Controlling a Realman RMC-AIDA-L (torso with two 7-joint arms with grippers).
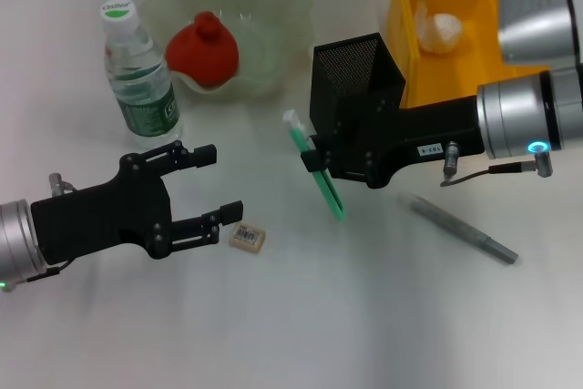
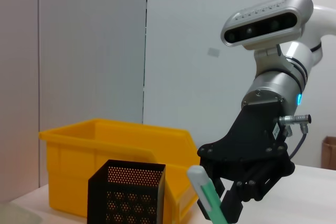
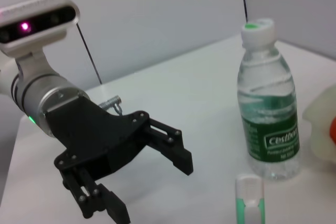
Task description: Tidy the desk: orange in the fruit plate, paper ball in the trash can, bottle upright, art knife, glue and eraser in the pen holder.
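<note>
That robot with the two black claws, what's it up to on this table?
It is tidying a desk. The right gripper is shut on a green glue stick, held beside the black mesh pen holder. The left gripper is open next to the eraser. The bottle stands upright, the orange is in the fruit plate, and the paper ball is in the yellow bin. The grey art knife lies on the table.
</note>
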